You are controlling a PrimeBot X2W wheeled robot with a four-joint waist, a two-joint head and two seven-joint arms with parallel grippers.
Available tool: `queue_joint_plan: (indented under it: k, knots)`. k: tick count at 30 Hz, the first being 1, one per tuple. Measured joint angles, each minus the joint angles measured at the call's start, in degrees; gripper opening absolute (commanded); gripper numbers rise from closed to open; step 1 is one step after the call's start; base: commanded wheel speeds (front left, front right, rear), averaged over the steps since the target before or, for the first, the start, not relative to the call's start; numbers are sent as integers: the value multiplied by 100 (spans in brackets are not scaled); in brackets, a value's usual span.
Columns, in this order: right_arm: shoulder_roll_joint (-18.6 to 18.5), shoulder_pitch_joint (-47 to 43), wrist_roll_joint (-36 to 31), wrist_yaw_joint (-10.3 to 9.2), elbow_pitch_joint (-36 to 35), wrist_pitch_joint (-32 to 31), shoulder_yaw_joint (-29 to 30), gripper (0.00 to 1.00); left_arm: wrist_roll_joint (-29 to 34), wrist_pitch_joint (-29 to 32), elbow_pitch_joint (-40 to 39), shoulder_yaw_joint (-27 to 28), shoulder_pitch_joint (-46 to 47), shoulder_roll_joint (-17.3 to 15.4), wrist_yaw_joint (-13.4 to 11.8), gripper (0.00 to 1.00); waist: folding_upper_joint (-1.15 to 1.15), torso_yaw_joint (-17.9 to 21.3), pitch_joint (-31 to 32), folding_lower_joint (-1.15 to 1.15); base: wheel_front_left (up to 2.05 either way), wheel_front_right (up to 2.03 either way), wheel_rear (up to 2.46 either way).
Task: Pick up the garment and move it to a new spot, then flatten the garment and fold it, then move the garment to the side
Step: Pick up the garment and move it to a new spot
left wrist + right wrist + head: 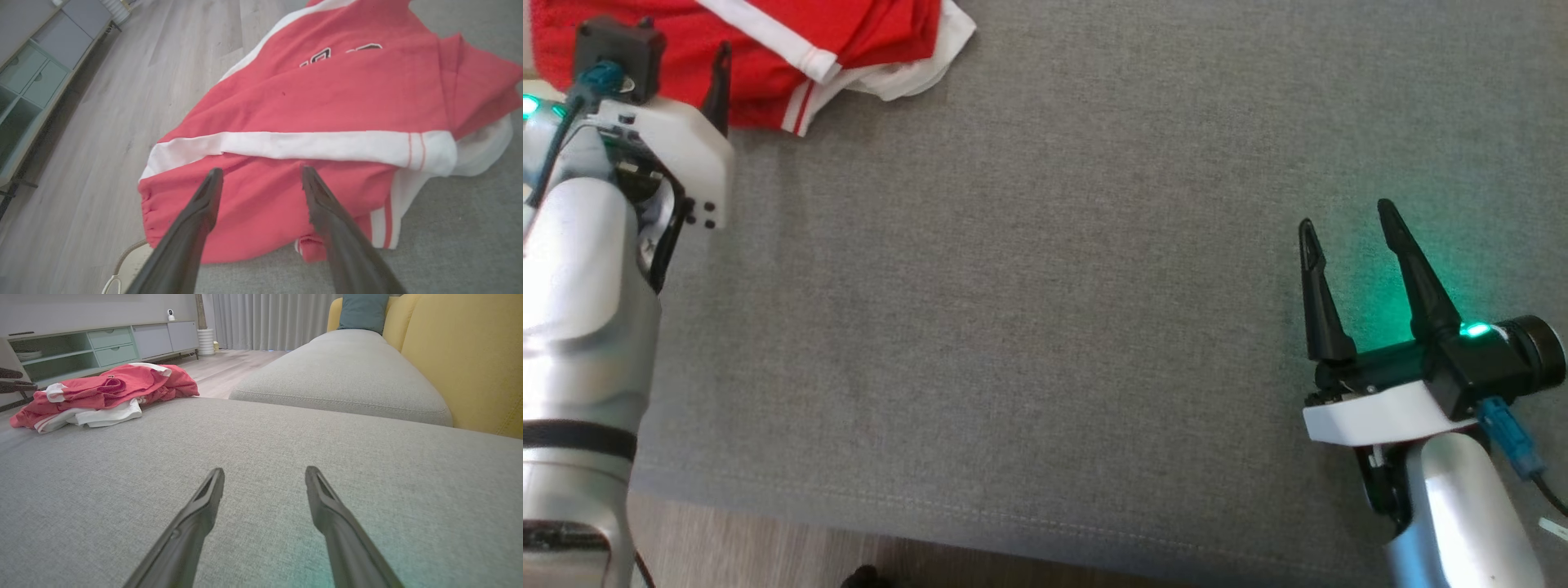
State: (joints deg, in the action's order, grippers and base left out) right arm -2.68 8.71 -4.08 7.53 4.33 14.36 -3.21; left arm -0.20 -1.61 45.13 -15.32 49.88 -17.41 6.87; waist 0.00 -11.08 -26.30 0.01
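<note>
Lying in a loose heap, the garment (768, 49) occupies the far left corner of the grey sofa seat (1045, 286) in the head view. It is red with white bands and thin red stripes near the hems. A white layer shows from under the red one on the side towards the seat's middle. The left wrist view shows dark lettering on the upper red panel. In that view one side of the heap reaches the seat edge, with the wooden floor (102, 102) beyond it.

Left jaws: apart, nothing between them. In the left wrist view both fingers (196, 220) point at the garment, and their tips lie over the red fabric just below a white band. Contact with the fabric cannot be determined. In the head view the left arm stands at the left edge, with one dark fingertip against the garment's near edge.

Right jaws: apart, nothing between them. In the head view the fingers (1319, 302) stand at the lower right above bare seat fabric, well apart from the garment. A green light glows on the fabric beside them. In the right wrist view the fingers point along the seat.

That view also shows a second seat cushion (347, 375), a yellow backrest (470, 355), a teal pillow (361, 312), a low cabinet (102, 345) and curtains (265, 318).
</note>
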Motion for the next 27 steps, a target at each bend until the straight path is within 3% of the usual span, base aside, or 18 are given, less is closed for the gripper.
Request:
queue_joint_plan:
  k: [17, 18, 19, 21, 23, 27]
  knots:
    - [0, 9, -46, 0, -209, -25, -67, 100, 20, -577, 1308, -225, 857, 164, -182, 100, 0, 381, -304, -1, 0, 0, 0]
    - [0, 10, -45, 0, -210, -25, -75, 100, 18, -545, 1407, -225, 875, 169, -180, 87, 0, 403, -317, -1, 0, 0, 0]
    - [0, 10, -45, 0, -210, -25, -75, 100, 18, -545, 1407, -225, 875, 169, -180, 46, 0, 403, -317, -1, 0, 0, 0]
    - [0, 14, -44, 0, -210, -25, -85, 100, -29, -480, 1596, -223, 922, 174, -176, 14, 0, 445, -345, -1, 0, 0, 0]
    - [0, 17, -38, 0, -210, -25, -92, 100, -102, -397, 1758, -214, 950, 187, -143, 0, 0, 478, -369, -1, 0, 0, 0]
    - [0, 19, 5, 0, -209, -24, -96, 100, -200, -371, 1986, -197, 1044, 197, -115, 0, 0, 521, -388, -1, 0, 0, 0]
